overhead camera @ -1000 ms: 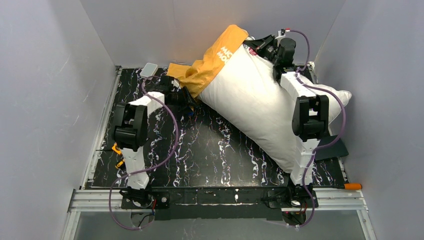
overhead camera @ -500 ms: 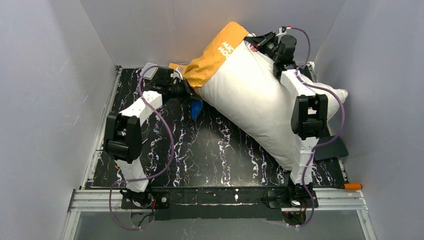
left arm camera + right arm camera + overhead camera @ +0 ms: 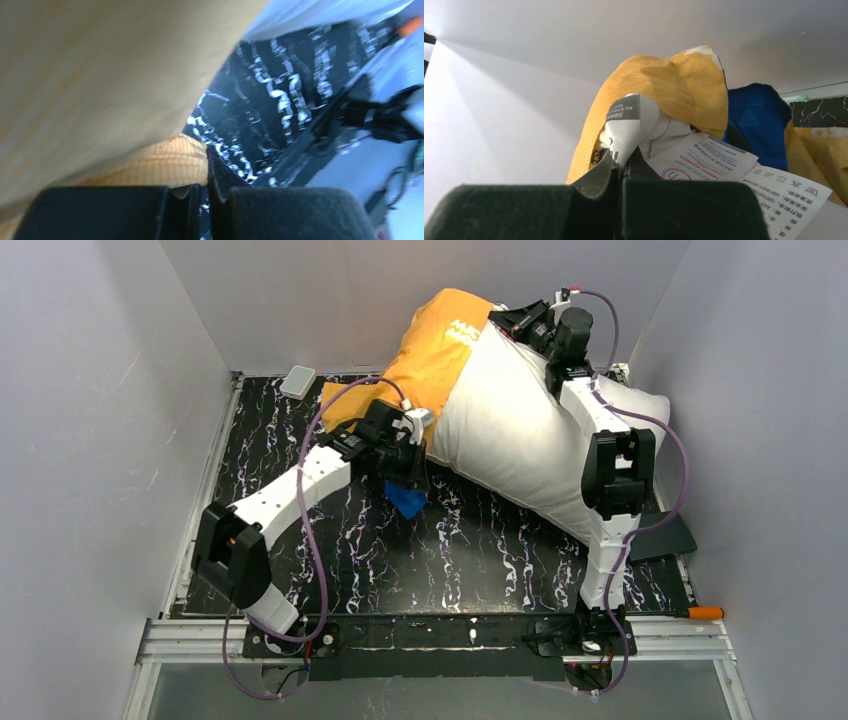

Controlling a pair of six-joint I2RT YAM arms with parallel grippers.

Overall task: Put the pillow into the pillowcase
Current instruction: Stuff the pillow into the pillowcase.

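The pillow [image 3: 530, 450] lies aslant from the back wall toward the right of the table. Its upper end is inside the pillowcase [image 3: 430, 360], orange side out, with a blue fold [image 3: 407, 500] hanging below. My left gripper [image 3: 410, 472] is at the case's lower mouth edge. The left wrist view shows the left gripper [image 3: 207, 167] shut on the orange hem [image 3: 170, 162]. My right gripper [image 3: 520, 325] is high at the back. In the right wrist view the right gripper [image 3: 623, 162] is shut on the pillow's white corner [image 3: 634, 125], by its care labels [image 3: 719, 160], with the orange pillowcase [image 3: 669, 85] behind.
A small pale box [image 3: 298, 380] lies at the table's back left. A black flat piece [image 3: 672, 537] and an orange-handled tool [image 3: 706, 613] sit at the right edge. Grey walls close in on three sides. The marbled black tabletop [image 3: 450, 560] shows in front.
The left gripper shut on the pillowcase edge and swung right and forward, drawing the orange case further down over the pillow. The right gripper stayed shut at the top.
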